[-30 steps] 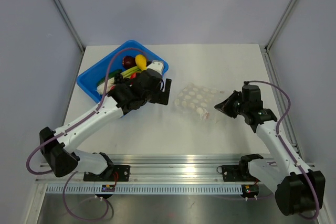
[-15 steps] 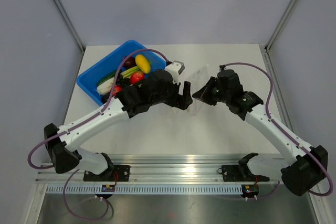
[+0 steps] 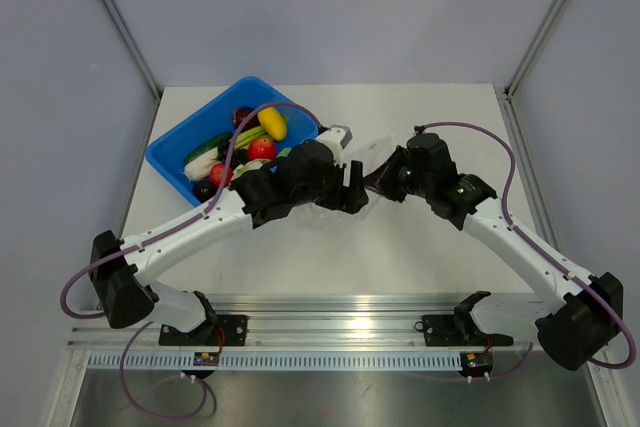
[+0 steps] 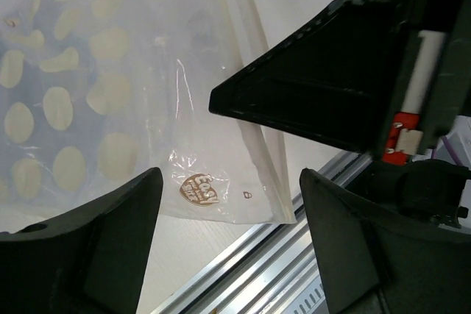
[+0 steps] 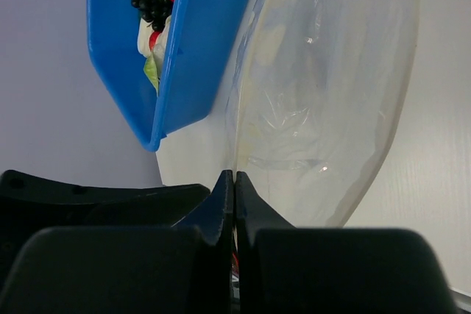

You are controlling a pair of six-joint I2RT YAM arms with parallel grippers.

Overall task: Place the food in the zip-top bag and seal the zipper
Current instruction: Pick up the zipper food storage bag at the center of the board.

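The zip-top bag (image 3: 369,153), clear with white dots, hangs off the table between my two grippers. My right gripper (image 3: 386,179) is shut on its edge; in the right wrist view the fingers (image 5: 234,176) pinch the clear film (image 5: 324,93). My left gripper (image 3: 351,188) is open right beside it. In the left wrist view its jaws (image 4: 229,179) stand wide apart over the dotted bag (image 4: 88,93), near the zipper strip (image 4: 266,159). The food lies in the blue tub: yellow pepper (image 3: 272,122), red tomato (image 3: 262,148), dark purple piece (image 3: 243,115), leek (image 3: 205,153).
The blue tub (image 3: 175,144) stands at the back left, close to the left arm, and it also shows in the right wrist view (image 5: 199,42). An aluminium rail (image 3: 340,305) runs along the table's near edge. Frame posts stand at the far corners.
My right gripper has lifted the bag off the table and carried it left. My left gripper has swung right from the tub to the bag.
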